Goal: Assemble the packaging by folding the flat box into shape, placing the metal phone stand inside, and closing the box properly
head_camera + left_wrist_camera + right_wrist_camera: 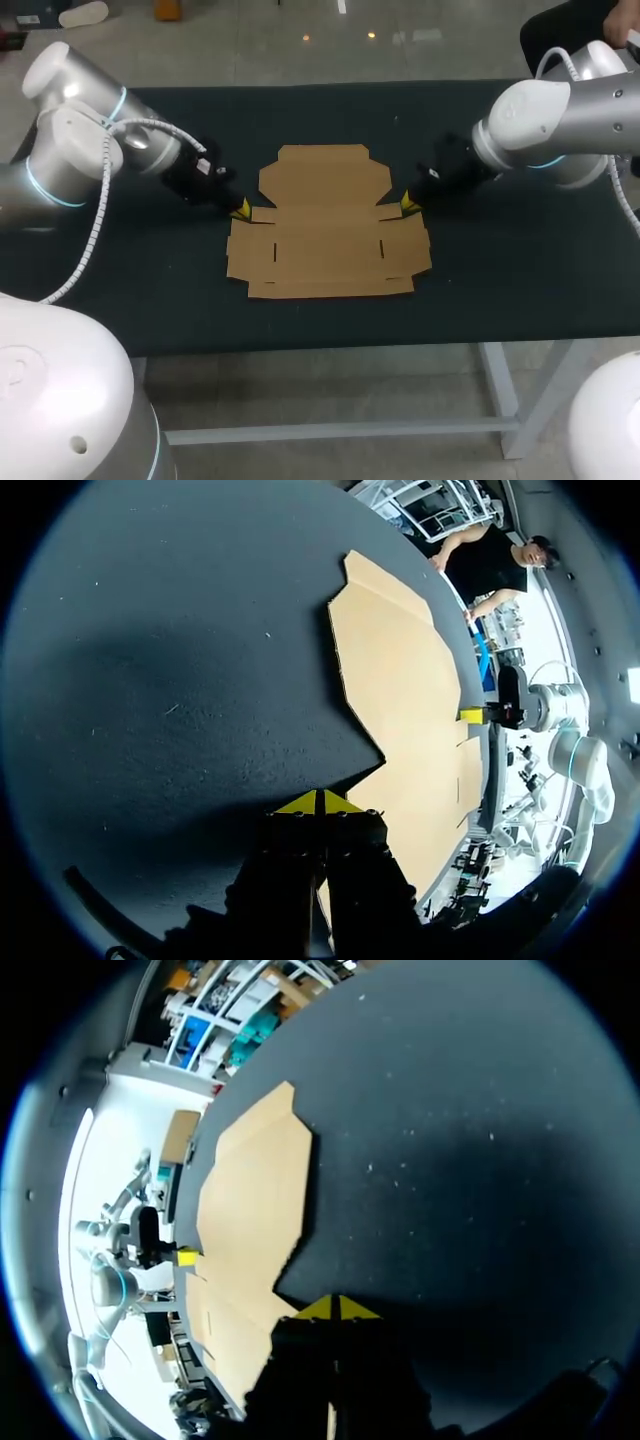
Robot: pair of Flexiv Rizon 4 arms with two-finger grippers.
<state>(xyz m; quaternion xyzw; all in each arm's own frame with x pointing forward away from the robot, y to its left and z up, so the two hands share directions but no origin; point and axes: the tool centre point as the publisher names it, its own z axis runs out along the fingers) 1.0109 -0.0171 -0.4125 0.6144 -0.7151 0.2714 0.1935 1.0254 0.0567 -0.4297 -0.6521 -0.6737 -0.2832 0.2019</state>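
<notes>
A flat brown cardboard box blank (325,222) lies unfolded in the middle of the dark table. My left gripper (241,209) is shut, its yellow tips down at the blank's left notch, empty. In the left wrist view the shut tips (319,802) sit at the cardboard's (405,695) edge, with my other gripper (472,715) across the sheet. My right gripper (408,203) is shut at the blank's right notch, holding nothing. The right wrist view shows its closed tips (338,1308) beside the cardboard (250,1200). No metal phone stand is in view.
The dark table (520,270) extends bare on both sides of the blank and in front of it. Its front edge (330,348) runs just below the cardboard.
</notes>
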